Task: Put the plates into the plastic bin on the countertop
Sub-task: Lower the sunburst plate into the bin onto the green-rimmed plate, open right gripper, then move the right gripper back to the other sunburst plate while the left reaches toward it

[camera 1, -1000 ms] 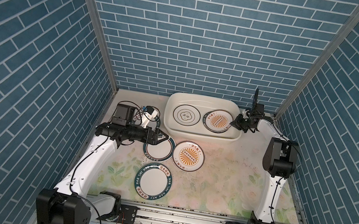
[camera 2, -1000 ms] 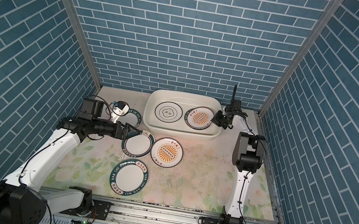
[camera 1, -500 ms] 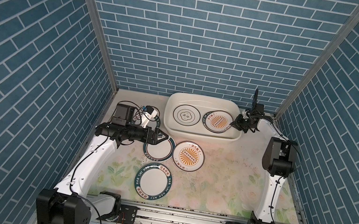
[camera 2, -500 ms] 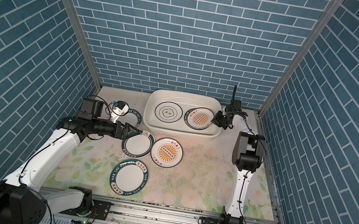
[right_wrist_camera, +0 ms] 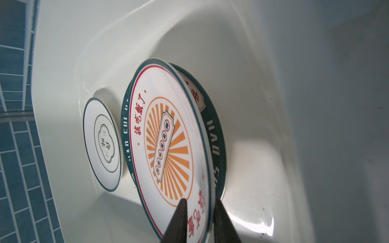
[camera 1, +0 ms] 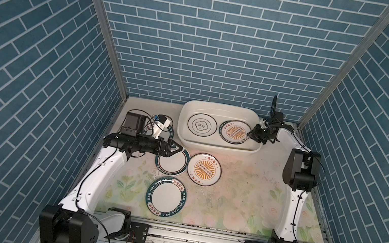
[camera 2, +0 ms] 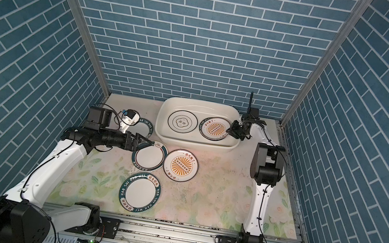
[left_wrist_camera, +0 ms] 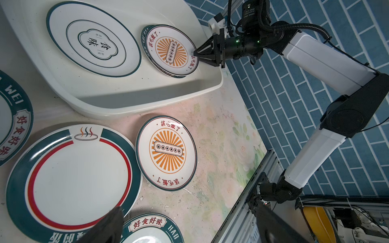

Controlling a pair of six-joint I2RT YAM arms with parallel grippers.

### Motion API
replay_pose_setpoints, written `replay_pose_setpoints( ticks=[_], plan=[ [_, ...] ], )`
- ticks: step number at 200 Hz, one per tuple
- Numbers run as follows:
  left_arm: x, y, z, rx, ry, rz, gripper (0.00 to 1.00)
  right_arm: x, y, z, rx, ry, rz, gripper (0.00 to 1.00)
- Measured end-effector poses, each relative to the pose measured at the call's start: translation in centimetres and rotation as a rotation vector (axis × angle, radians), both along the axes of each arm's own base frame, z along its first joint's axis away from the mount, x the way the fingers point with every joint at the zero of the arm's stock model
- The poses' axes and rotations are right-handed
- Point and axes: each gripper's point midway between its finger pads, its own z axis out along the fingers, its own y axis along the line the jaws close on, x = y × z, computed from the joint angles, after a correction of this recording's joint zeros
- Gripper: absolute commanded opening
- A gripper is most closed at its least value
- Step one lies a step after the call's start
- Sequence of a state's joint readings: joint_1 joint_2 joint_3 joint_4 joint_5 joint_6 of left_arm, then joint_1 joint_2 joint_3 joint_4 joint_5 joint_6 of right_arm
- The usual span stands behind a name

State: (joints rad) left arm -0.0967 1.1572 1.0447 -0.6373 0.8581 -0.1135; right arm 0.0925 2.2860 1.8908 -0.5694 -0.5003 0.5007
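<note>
The bin [camera 1: 216, 145] lies lengthwise along the back wall on the tabletop [camera 1: 243, 189]. Inside, face up, a ringed plate [camera 1: 201, 126] reads 食味. Beside it a sunburst plate [camera 1: 234, 133] reading 該吃飯了 rests on a teal plate [right_wrist_camera: 219, 134] lettered HAO. The right gripper [right_wrist_camera: 200, 201] straddles the sunburst plate's edge; whether it pinches, I cannot tell. The left gripper [camera 1: 177, 150] hangs open above a red-ringed plate [camera 1: 171, 163].

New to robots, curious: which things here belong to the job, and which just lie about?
Job: plastic bin; inside, ringed plate, sunburst plate, teal plate beneath; on countertop, second sunburst plate, red-lined plate, near lettered plate, far lettered plate.
Lying about: nothing loose; only brick walls, metal rail.
</note>
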Motion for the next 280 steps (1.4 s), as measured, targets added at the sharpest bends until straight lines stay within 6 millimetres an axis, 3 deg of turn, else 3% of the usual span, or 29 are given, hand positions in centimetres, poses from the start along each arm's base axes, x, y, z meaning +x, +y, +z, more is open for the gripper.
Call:
replay_pose_setpoints(
  ticks=[107, 132, 151, 172, 195, 205, 216, 225, 238, 266, 280],
  plan=[
    [0.0, -0.5, 0.6, -0.044, -0.006, -0.014, 1.00, -0.8, -0.4, -0.1, -0.069, 0.018, 0.026, 0.27],
    [0.6, -0.2, 0.1, -0.027, 0.005, 0.011, 1.00, -1.0, -1.0, 1.1, -0.093, 0.007, 0.012, 0.27],
    [1.9, -0.2, -1.1, -0.001, 0.034, 0.055, 1.00, -1.3, -1.6, 4.7, -0.114, -0.047, -0.007, 0.27],
    [2.8, -1.2, -3.3, 0.037, 0.112, 0.085, 1.00, -2.9, -2.2, 11.7, -0.123, -0.172, -0.028, 0.27],
    [3.1, -3.3, -5.9, 0.083, 0.176, 0.068, 1.00, -7.9, -1.7, 20.1, -0.114, -0.323, -0.023, 0.26],
    [3.0, -4.1, -6.5, 0.097, 0.185, 0.056, 1.00, -10.8, -0.7, 22.4, -0.105, -0.369, 0.001, 0.27],
    [2.9, -5.1, -7.1, 0.108, 0.183, 0.039, 1.00, -14.2, 0.4, 23.4, -0.094, -0.390, 0.037, 0.27],
    [2.8, -5.9, -7.4, 0.117, 0.173, 0.019, 0.99, -16.9, 1.3, 22.9, -0.083, -0.383, 0.071, 0.27],
    [2.6, -7.2, -8.0, 0.134, 0.160, -0.014, 1.00, -20.5, 2.4, 20.4, -0.064, -0.328, 0.113, 0.27],
    [2.5, -8.7, -10.0, 0.185, 0.156, -0.040, 1.00, -27.6, 3.1, 11.3, -0.018, -0.107, 0.132, 0.27],
    [3.0, -8.7, -11.1, 0.215, 0.160, -0.025, 0.99, -30.5, 3.0, 7.9, 0.002, -0.023, 0.120, 0.27]
  ],
)
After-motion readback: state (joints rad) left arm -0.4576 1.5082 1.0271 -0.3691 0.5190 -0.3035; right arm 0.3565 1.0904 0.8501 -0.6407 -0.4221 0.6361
